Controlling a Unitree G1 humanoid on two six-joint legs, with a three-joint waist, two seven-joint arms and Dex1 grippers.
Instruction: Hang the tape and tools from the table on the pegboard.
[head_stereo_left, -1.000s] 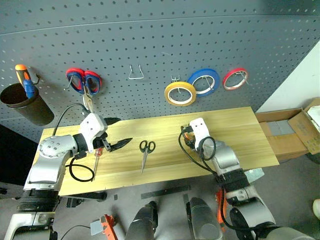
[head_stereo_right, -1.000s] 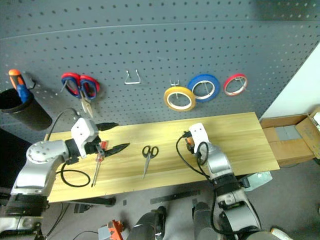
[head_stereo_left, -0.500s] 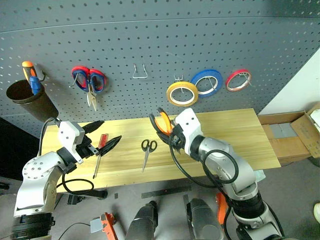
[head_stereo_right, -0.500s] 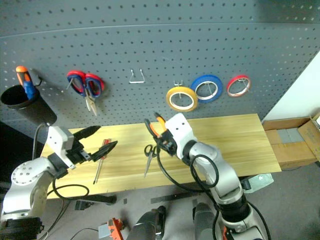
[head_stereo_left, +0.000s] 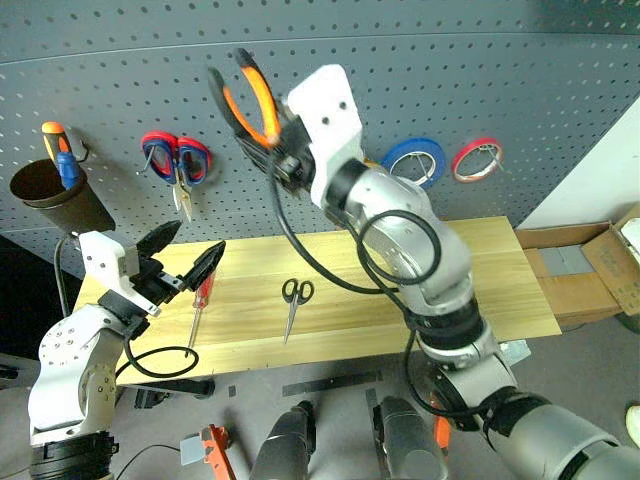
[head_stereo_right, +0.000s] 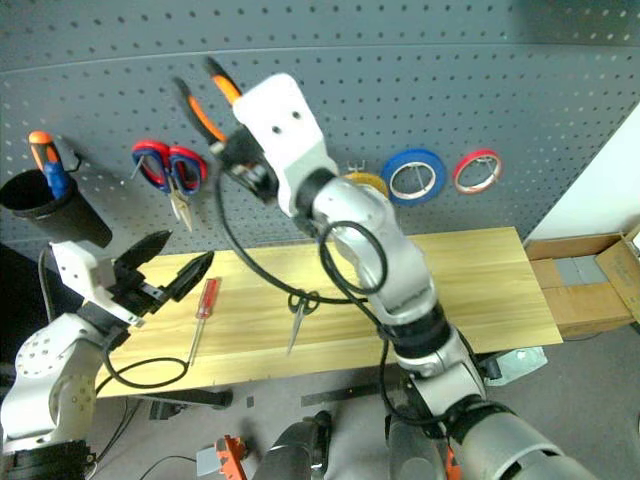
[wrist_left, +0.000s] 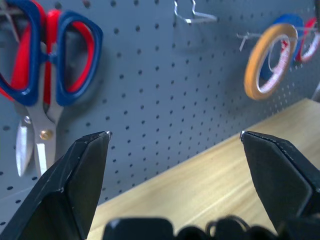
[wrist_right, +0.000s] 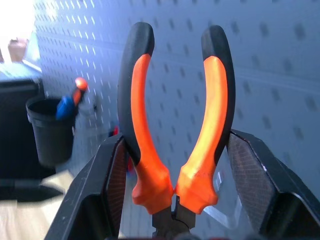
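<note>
A: Right gripper (wrist_right: 176, 200), state?
B: Clamped on pliers (head_stereo_left: 247, 98), handles up, raised before pegboard (head_stereo_left: 520, 80).
A: Left gripper (head_stereo_left: 183, 256)?
B: Spread wide, empty, over table (head_stereo_left: 500, 270). Screwdriver (head_stereo_left: 198, 312) at its 6 o'clock; scissors (head_stereo_left: 292, 303) at 4 o'clock; tape (wrist_left: 265, 65) at 2 o'clock.

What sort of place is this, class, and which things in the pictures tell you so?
Probably a workshop or tool bench: a dark pegboard holding scissors and tape rolls, above a wooden table with a screwdriver. The right claw lifts orange-handled pliers.
</note>
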